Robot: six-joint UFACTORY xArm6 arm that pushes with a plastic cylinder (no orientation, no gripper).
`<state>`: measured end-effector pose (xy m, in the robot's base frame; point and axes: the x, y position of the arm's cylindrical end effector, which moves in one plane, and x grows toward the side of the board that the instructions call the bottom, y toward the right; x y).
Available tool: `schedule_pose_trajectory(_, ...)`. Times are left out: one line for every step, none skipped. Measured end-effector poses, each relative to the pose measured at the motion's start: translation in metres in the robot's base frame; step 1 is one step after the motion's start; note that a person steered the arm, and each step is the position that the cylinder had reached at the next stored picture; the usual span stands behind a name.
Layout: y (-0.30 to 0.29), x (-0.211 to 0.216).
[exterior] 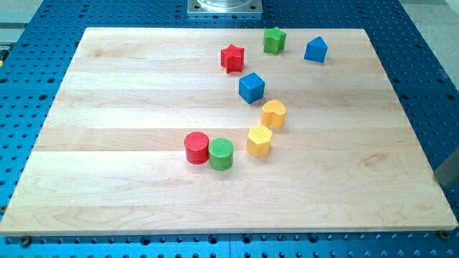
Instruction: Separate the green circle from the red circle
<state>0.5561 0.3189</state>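
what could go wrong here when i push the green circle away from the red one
The green circle touches the red circle, so an off-centre push may drag both along together.
Pushed toward the view's right, green would likely hit the yellow block close beside it, with the yellow heart just behind.
My tip is at the view's right edge, so it would likely approach from that side.

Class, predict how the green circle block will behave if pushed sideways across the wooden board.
The green ribbed circle block stands squat on its flat end, so it probably slides, not tips. It appears to touch the red circle block, so a push toward the view's left likely shoves both. My tip is partly visible at the view's right edge.
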Motion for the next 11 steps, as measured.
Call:
schedule_pose_trajectory(-0.029, -0.001)
schedule_pose_trajectory(-0.06, -0.008)
schedule_pose_trajectory(-0.061, -0.008)
schedule_pose_trajectory(-0.078, -0.008)
schedule_pose_trajectory(-0.135, -0.007)
schedule_pose_trajectory(-0.185, -0.005)
schedule_pose_trajectory(-0.232, -0.007)
schedule_pose_trajectory(-0.281, -0.014)
schedule_pose_trajectory(-0.311, -0.03)
schedule_pose_trajectory(-0.345, -0.04)
schedule_pose_trajectory(-0.372, -0.04)
